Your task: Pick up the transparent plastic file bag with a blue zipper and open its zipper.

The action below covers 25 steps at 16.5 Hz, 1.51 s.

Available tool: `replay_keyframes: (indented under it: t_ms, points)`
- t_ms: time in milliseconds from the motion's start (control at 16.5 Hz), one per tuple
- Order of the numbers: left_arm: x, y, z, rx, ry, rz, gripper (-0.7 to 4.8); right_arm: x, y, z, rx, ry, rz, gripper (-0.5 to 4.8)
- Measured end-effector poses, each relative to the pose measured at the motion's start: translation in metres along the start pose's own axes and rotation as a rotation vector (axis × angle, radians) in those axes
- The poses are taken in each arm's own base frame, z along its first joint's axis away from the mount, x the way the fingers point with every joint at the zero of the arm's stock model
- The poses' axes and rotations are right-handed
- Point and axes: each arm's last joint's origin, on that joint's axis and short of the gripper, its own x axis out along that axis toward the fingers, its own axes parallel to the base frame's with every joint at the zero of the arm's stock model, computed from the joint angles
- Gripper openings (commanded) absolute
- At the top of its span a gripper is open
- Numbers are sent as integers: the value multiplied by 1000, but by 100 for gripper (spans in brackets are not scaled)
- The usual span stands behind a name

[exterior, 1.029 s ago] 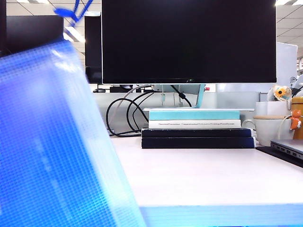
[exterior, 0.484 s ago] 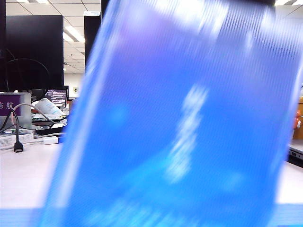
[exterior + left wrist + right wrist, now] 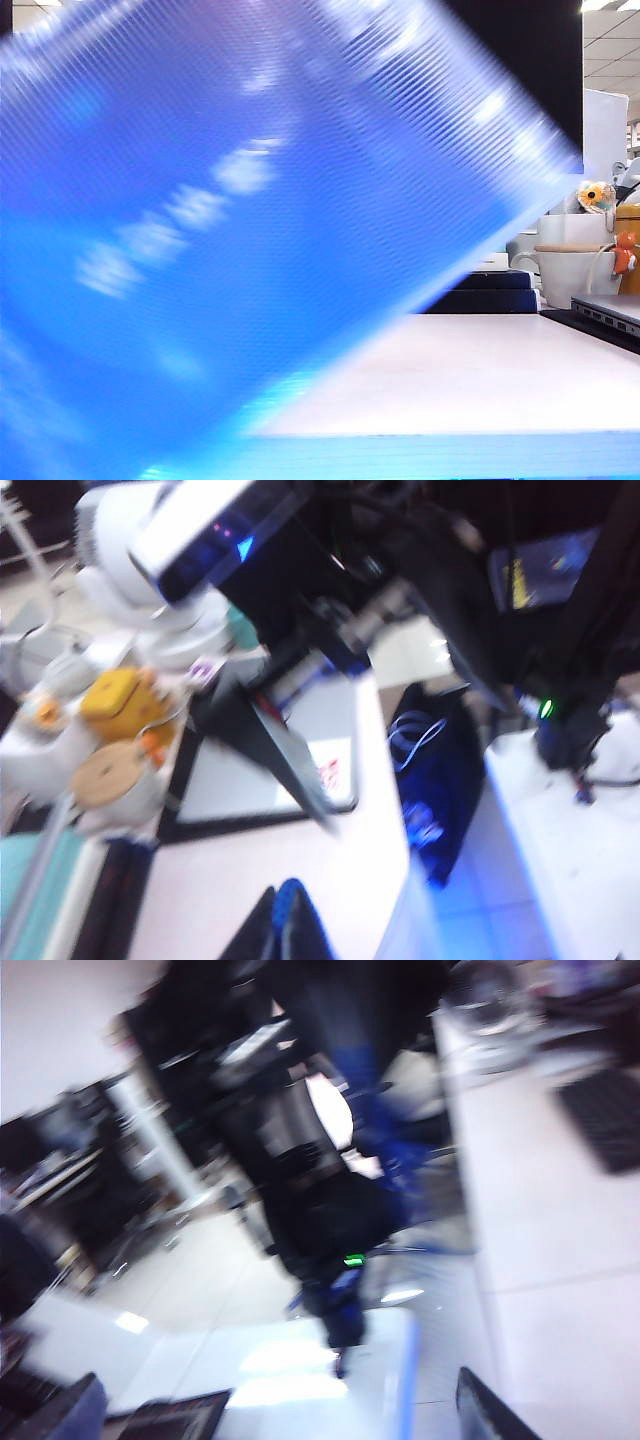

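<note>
The file bag hangs tilted in the air close to the exterior camera, filling most of that view above the table. It looks light, thin and floppy, likely slick; best pinched at an edge. The left gripper is clamped shut on a blue edge, seemingly the bag's. The right gripper stands wide open, empty.
</note>
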Motion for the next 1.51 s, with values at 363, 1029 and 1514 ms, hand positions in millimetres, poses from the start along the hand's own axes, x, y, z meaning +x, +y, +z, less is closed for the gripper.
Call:
replay_keyframes:
  t_ms: [363, 1029, 1514]
  points:
    - [3, 1, 6, -21, -124, -107, -7, 11, -7, 0, -153, -37, -54, 479]
    - [14, 20, 8, -14, -230, -128, -7, 23, -27, -10, -101, -18, -9, 3]
    - [28, 23, 5, -59, -224, -155, -7, 21, -28, -6, -139, -54, -79, 0]
